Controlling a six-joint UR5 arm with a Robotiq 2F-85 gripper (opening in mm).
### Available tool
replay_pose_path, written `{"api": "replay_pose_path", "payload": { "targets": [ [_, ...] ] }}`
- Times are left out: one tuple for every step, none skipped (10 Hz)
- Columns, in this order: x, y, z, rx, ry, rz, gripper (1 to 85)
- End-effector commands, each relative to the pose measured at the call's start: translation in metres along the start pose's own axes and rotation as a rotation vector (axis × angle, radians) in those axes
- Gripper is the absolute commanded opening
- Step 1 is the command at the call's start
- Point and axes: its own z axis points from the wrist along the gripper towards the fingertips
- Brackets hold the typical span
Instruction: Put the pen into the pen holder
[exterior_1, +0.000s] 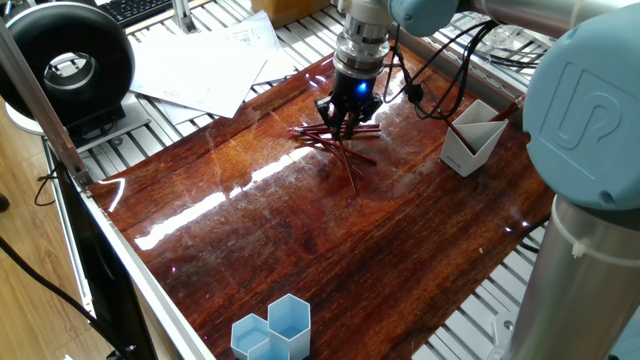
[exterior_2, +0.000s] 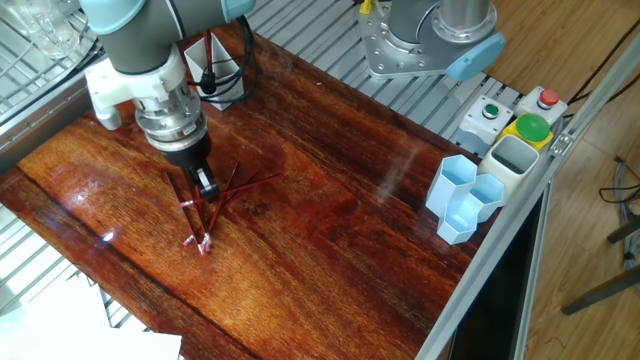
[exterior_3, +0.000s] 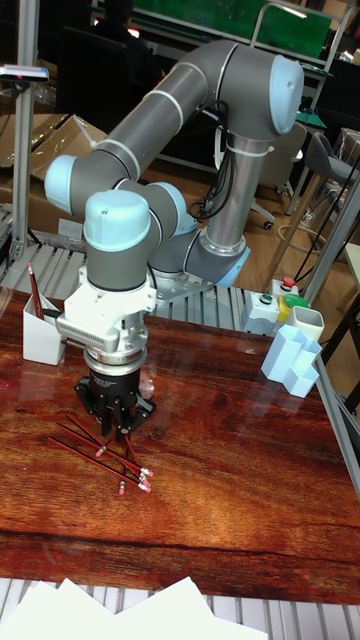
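Observation:
Several red pens (exterior_1: 345, 152) lie crossed in a loose pile on the dark wooden table (exterior_1: 300, 230). My gripper (exterior_1: 343, 128) points straight down into this pile, its fingers drawn close together around one pen (exterior_2: 214, 198). In the tall fixed view the gripper (exterior_3: 117, 428) sits at the pile's upper edge, and the pens (exterior_3: 100, 455) fan out below it. The white angular pen holder (exterior_1: 470, 145) stands at the table's right edge, well clear of the gripper. In the tall fixed view a red pen stands in the pen holder (exterior_3: 40, 340).
Light blue hexagonal cups (exterior_1: 275, 330) stand at the near table edge, beside a white cup and a button box (exterior_2: 520, 125). Loose white papers (exterior_1: 210, 65) and a black round device (exterior_1: 70, 65) lie beyond the far left edge. Cables (exterior_1: 440, 90) hang near the pen holder.

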Motion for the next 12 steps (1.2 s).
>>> {"api": "replay_pose_path", "payload": {
  "targets": [
    [-0.002,0.001,-0.002,0.007,0.005,0.016,25.7],
    [-0.005,0.000,-0.001,0.015,-0.004,0.037,20.0],
    [-0.006,-0.003,-0.001,0.030,-0.008,0.037,17.3],
    [-0.006,-0.003,0.000,0.027,-0.008,0.023,21.3],
    [-0.010,0.002,0.000,0.010,-0.022,0.004,27.0],
    [-0.012,0.003,0.000,0.007,-0.026,-0.007,32.0],
    [-0.013,0.003,0.000,0.005,-0.031,-0.013,34.7],
    [-0.014,0.003,0.001,0.004,-0.032,-0.014,35.3],
    [-0.014,0.004,0.002,0.003,-0.030,-0.008,35.0],
    [-0.012,0.002,0.002,0.007,-0.018,0.012,26.7],
    [-0.012,0.002,0.002,0.009,-0.013,0.044,17.0],
    [-0.011,0.001,0.002,0.014,-0.011,0.055,8.3]
  ]
}}
